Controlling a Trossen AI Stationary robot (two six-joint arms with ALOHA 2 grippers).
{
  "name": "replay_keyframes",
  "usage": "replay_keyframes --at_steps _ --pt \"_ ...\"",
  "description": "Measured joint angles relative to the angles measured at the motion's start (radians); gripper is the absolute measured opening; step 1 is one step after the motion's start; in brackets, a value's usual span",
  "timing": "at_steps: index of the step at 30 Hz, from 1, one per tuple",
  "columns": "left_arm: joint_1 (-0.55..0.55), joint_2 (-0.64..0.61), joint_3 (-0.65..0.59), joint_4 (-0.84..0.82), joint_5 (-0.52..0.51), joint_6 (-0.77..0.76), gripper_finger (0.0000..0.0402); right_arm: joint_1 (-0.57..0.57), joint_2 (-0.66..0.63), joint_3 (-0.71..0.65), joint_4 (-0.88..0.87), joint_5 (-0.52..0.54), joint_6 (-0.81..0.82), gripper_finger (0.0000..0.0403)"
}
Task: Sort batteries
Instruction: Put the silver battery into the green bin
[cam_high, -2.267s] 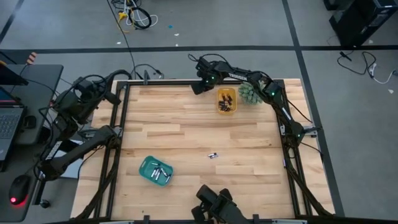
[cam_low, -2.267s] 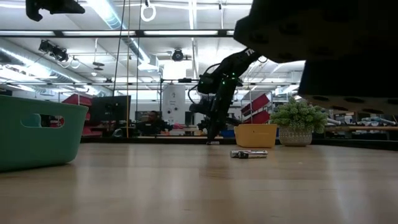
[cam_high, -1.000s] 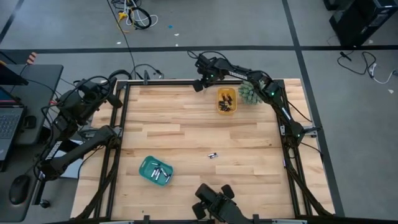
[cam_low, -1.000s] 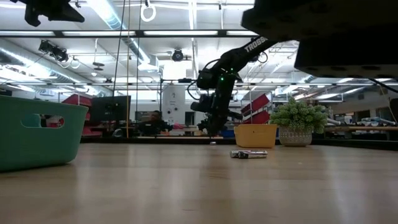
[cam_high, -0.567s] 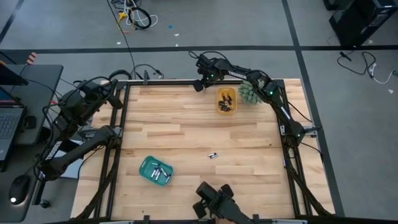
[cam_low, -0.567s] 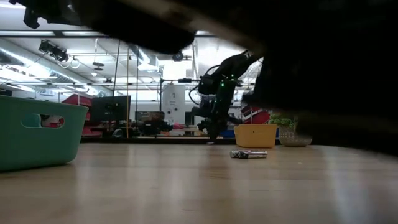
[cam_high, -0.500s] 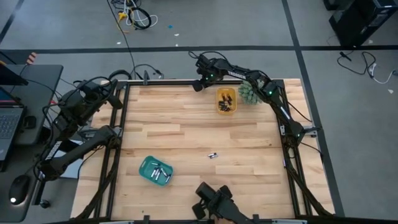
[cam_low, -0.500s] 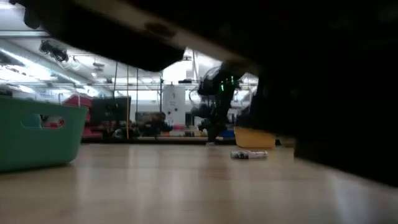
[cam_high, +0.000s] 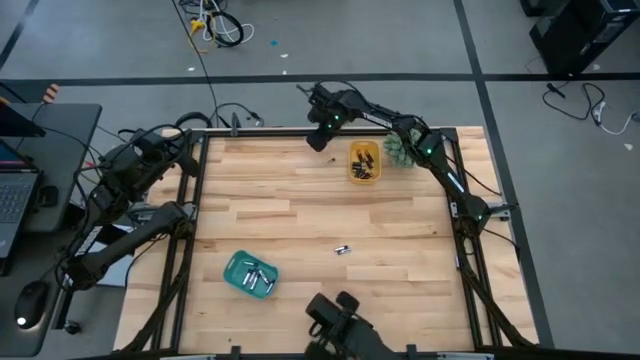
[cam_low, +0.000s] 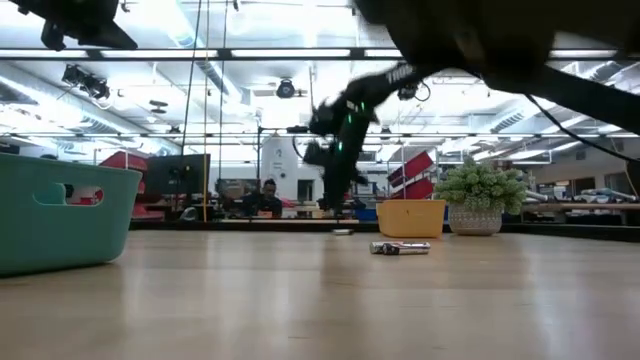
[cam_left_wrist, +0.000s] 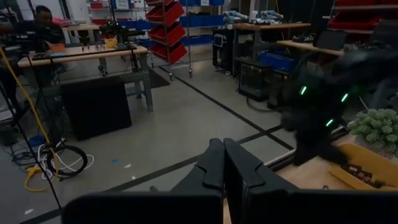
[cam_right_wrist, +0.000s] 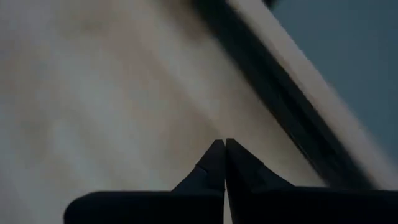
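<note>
Dark batteries fill the yellow tray (cam_high: 364, 162) at the far middle of the table, and silvery batteries lie in the teal tray (cam_high: 250, 274) near the front left. A loose battery lies on the bare wood between the trays. My right gripper (cam_high: 317, 141) (cam_right_wrist: 222, 149) is shut on nothing and points steeply down over the table's far edge, left of the yellow tray. My left gripper (cam_left_wrist: 224, 163) is shut, holds nothing and points level. It hovers at the table's far left corner (cam_high: 186, 152), off the wood.
A small potted plant (cam_high: 399, 150) stands right of the yellow tray. A black frame (cam_high: 196, 200) runs along the table's edges. A dark bulky thing (cam_high: 338, 322) sits at the near edge. Bare wood lies between the trays.
My right gripper has rolled about its own long line and shifted slightly toward the table's left along the far edge, staying shut. A dark shape at the near edge passed in front of the low view and has cleared most of it.
</note>
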Motion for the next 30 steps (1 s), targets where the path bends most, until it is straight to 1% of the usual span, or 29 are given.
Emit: replay_keyframes --at_steps 1,2,4,8,11,14,17,19,22,25,28,30 --pt "0.0 0.001 0.0 -0.003 0.001 0.0 0.0 0.01 -0.003 0.032 -0.05 -0.005 -0.093 0.0" --pt "0.0 0.001 0.0 -0.003 0.01 0.0 0.0 0.021 -0.013 0.036 -0.086 -0.006 -0.185 0.0" --pt "-0.001 0.001 0.0 -0.003 0.039 0.0 0.0 0.044 -0.042 0.0 -0.158 0.004 -0.331 0.0001" --pt "-0.001 0.001 0.0 -0.003 0.076 0.01 0.0 0.082 -0.049 -0.006 -0.282 0.048 -0.487 0.0002" --pt "-0.001 0.001 0.0 -0.003 0.081 0.028 0.0 0.103 -0.051 -0.005 -0.317 0.07 -0.571 0.0005" --pt "-0.001 0.001 0.0 -0.003 0.082 0.03 0.0 0.134 -0.051 -0.006 -0.322 0.114 -0.608 0.0017" --pt "-0.001 0.001 0.0 -0.007 0.084 0.031 0.0 0.163 -0.051 -0.009 -0.345 0.125 -0.618 0.004" --pt "-0.001 0.001 0.0 -0.019 0.084 0.035 0.0 0.183 -0.053 -0.043 -0.342 0.143 -0.629 0.0061" --pt "-0.001 0.001 -0.001 -0.029 0.084 0.043 0.0 0.209 -0.053 -0.101 -0.359 0.231 -0.629 0.0092" --pt "-0.001 0.001 -0.001 -0.027 0.096 0.043 0.0 0.225 -0.054 -0.181 -0.328 0.282 -0.62 0.0118" --pt "-0.001 0.001 -0.001 -0.02 0.118 0.043 0.0 0.233 -0.053 -0.244 -0.275 0.298 -0.617 0.0135" --pt "-0.001 0.001 -0.001 -0.013 0.124 0.043 0.0 0.233 -0.058 -0.263 -0.249 0.311 -0.605 0.0138"
